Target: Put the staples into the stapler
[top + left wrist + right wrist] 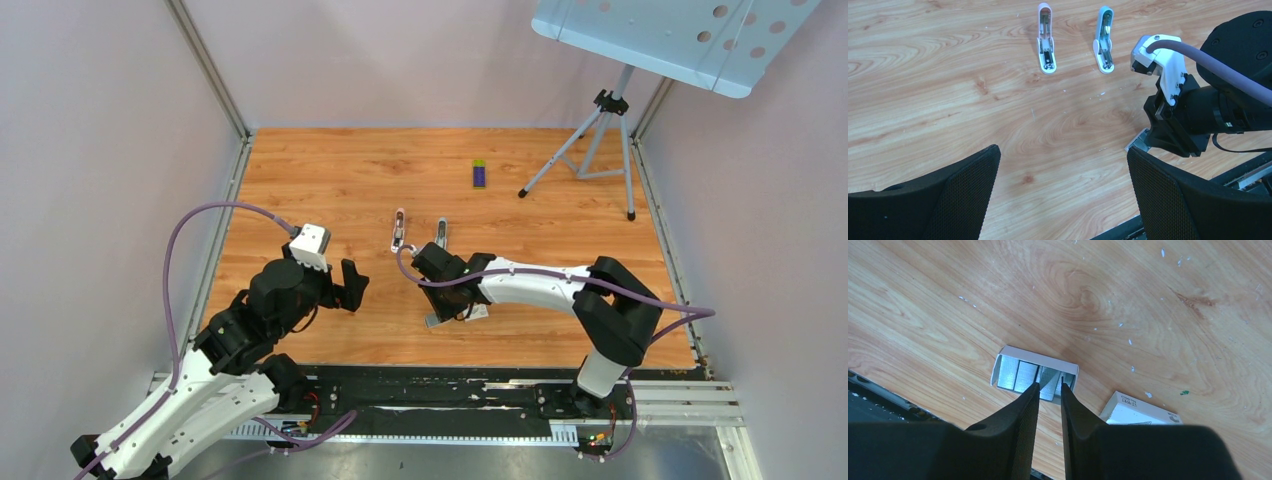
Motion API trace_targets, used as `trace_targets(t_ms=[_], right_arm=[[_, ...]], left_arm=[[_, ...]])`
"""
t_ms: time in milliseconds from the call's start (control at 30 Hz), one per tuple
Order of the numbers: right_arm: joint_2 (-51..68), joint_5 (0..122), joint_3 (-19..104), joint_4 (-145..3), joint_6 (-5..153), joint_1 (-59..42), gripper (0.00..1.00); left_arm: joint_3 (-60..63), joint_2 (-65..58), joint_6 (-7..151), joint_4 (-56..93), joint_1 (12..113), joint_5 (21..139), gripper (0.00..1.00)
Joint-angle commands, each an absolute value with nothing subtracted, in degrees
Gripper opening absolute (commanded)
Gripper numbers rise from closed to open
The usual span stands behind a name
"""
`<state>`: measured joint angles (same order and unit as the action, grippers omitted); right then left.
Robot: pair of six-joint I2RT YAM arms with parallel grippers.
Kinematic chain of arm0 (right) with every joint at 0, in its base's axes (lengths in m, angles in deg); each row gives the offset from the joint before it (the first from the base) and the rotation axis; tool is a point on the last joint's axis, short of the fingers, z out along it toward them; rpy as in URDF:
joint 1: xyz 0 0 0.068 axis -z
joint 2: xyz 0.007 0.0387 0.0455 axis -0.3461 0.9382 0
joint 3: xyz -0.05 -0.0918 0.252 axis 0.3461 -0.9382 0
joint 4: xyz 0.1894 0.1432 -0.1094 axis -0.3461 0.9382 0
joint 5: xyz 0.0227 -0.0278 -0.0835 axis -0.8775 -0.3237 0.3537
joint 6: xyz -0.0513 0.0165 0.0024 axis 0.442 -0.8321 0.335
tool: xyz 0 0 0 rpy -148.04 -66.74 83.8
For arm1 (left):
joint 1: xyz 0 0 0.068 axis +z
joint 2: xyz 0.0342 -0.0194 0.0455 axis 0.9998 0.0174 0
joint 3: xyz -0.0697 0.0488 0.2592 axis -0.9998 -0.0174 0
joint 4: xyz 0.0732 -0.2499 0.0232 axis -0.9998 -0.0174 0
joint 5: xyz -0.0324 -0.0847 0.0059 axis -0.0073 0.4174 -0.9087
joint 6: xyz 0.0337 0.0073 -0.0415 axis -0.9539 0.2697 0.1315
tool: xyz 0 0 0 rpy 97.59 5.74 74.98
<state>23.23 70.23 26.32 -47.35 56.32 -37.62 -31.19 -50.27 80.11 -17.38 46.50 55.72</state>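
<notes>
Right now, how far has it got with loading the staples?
Done: both staplers lie open. In hand: the right gripper straddles a strip of staples in the white tray; a firm grip I can't confirm. To do: lift it, seat it in a stapler, close up. The left gripper hangs open, empty.

**Item 1, landmark:** white tray point(1040, 358), open-topped, lying flat on the wooden table point(1128, 300). It holds the staples point(1017, 375), grey ridged strips lying side by side.

**Item 2:** my right gripper point(1049, 385), at the tray's right half. My fingers point(1020, 420) are dark and narrowly apart, with one tilted strip between the tips. I cannot tell whether they touch it.

**Item 3:** white box point(1138, 407), right of the tray and apart from it, partly under my gripper.

**Item 4:** black strip point(878, 400), left of the tray, along the table's edge.
</notes>
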Motion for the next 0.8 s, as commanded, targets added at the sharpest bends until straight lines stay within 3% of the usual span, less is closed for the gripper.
trace_targets(t_ms=[0, 767], right_arm=[[24.4, 71.6, 27.9, -45.9, 55.8, -38.6, 0.26], [25.7, 71.3, 28.2, -46.0, 55.2, -38.6, 0.25]], left_arm=[[-32.1, -50.7, 79.4, -17.2, 46.8, 55.1, 1.0], [-32.1, -51.1, 79.4, -17.1, 46.8, 55.3, 1.0]])
